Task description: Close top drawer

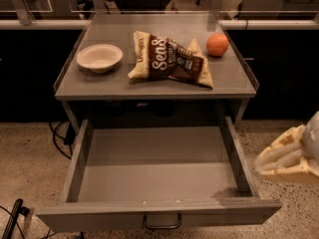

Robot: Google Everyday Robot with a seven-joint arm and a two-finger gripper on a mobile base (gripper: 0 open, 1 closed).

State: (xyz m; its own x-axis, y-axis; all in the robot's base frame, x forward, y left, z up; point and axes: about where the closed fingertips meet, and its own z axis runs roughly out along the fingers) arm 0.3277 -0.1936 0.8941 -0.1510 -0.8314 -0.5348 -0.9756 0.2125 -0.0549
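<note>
The top drawer [124,216] is pulled far out of the grey cabinet and its tray is empty. Its flat grey front lies along the bottom of the view, with a small dark loop handle [162,223] at centre. My gripper [271,161], cream-coloured, hangs at the right edge of the view. It is beside the drawer's right side wall [238,156], near the front corner, and apart from it. It holds nothing that I can see.
On the cabinet top [99,86] stand a white bowl [99,57], a brown and cream chip bag [172,59] and an orange [217,44]. Dark cables [57,138] lie on the speckled floor at the left. A glass-railed counter runs behind the cabinet.
</note>
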